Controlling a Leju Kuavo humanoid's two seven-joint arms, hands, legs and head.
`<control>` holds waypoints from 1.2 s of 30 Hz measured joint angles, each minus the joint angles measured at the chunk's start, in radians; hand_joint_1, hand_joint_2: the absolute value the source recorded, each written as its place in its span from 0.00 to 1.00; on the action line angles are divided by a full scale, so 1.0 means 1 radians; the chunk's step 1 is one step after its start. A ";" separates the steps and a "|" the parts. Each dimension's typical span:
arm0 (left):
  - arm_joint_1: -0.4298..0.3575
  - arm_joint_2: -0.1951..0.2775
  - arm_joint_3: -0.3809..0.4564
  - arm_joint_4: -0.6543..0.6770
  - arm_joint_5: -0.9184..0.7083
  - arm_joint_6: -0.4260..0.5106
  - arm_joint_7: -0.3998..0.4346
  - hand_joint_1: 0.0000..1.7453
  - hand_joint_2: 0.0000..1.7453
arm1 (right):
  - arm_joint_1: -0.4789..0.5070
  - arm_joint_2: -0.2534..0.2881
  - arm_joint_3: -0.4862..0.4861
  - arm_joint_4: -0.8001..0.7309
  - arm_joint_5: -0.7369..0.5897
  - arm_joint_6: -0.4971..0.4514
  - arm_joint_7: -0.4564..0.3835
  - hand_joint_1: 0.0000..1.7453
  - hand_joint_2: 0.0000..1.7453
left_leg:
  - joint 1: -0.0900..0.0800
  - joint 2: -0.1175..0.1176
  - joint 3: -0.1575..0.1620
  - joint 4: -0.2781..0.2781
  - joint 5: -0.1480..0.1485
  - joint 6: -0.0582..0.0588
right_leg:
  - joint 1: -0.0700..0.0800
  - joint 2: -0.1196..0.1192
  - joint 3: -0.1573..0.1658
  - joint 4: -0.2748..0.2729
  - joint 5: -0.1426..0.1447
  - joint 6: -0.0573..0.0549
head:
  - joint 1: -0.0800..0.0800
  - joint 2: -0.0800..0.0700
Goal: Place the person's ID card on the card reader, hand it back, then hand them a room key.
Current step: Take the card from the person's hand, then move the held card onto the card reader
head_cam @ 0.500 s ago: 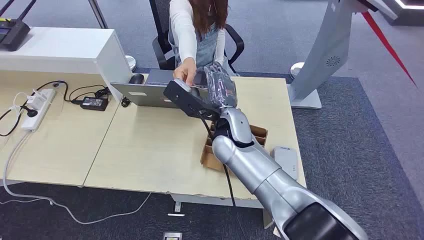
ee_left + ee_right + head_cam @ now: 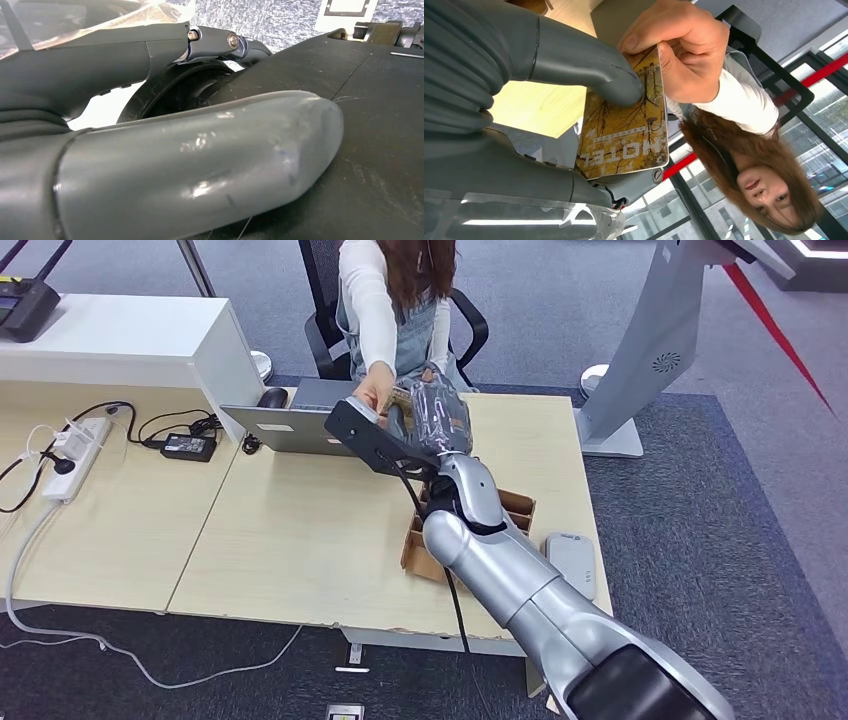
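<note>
While the right arm stretches across the desk [image 2: 300, 540], the right hand [image 2: 432, 415] holds the room key [image 2: 624, 125] up at the far edge, and the wrist camera shows it plainly: a yellow-brown card printed with bare trees and the word HOTEL, the grey thumb [image 2: 589, 65] pressed flat on its face with darker fingers behind it. And the person's hand [image 2: 676, 47] is on it too, pinching the card's other end between thumb and fingers, so both are gripping the same card at once! From the head view that handover sits just above the open laptop [image 2: 285, 425], with the person seated in a chair beyond the desk, sleeve reaching in. Closer to the robot, a cardboard box [image 2: 420, 550] lies on the desk under the forearm, and the grey card reader [image 2: 573, 562] rests near the desk's right edge. Over to the left hand [image 2: 175, 165]: its thick grey thumb lies against a dark surface, and its fingers are apart.
</note>
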 joint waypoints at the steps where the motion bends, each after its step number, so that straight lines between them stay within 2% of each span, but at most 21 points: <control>1: 0.000 0.000 0.000 0.000 0.000 0.000 0.000 0.00 0.00 | 0.000 0.000 0.000 0.000 -0.001 0.000 0.000 1.00 1.00 | 0.000 0.000 0.000 0.000 0.000 0.000 | 0.000 0.000 0.000 0.000 0.000 0.000 | 0.000 0.000; 18: 0.000 0.000 0.000 0.000 -0.005 -0.001 -0.004 0.00 0.00 | -0.005 -0.001 -0.001 0.000 -0.016 0.003 0.000 1.00 1.00 | 0.000 0.000 0.000 0.000 0.000 0.000 | 0.000 0.000 0.000 0.000 0.000 0.000 | 0.000 0.000; 24: 0.001 0.001 0.000 0.000 0.000 0.003 -0.005 0.00 0.00 | -0.005 -0.005 -0.011 -0.003 -0.074 -0.067 -0.055 1.00 1.00 | 0.000 0.000 0.000 0.000 0.000 0.000 | 0.000 0.000 0.000 0.000 0.001 0.000 | 0.000 0.000; 28: 0.007 0.002 0.000 0.000 0.006 0.011 -0.006 0.00 0.00 | -0.003 -0.052 -0.028 -0.042 -0.078 -0.083 -0.032 1.00 1.00 | 0.000 0.000 0.001 0.001 0.000 0.000 | 0.000 0.000 0.000 0.000 0.001 0.000 | 0.000 0.000; 36: 0.015 0.008 0.000 0.000 0.012 0.017 0.001 0.00 0.00 | 0.056 -0.219 -0.080 -0.217 0.015 -0.038 0.091 1.00 1.00 | -0.001 0.000 0.001 0.001 0.000 0.000 | -0.001 0.000 0.001 0.000 0.001 0.000 | 0.000 0.000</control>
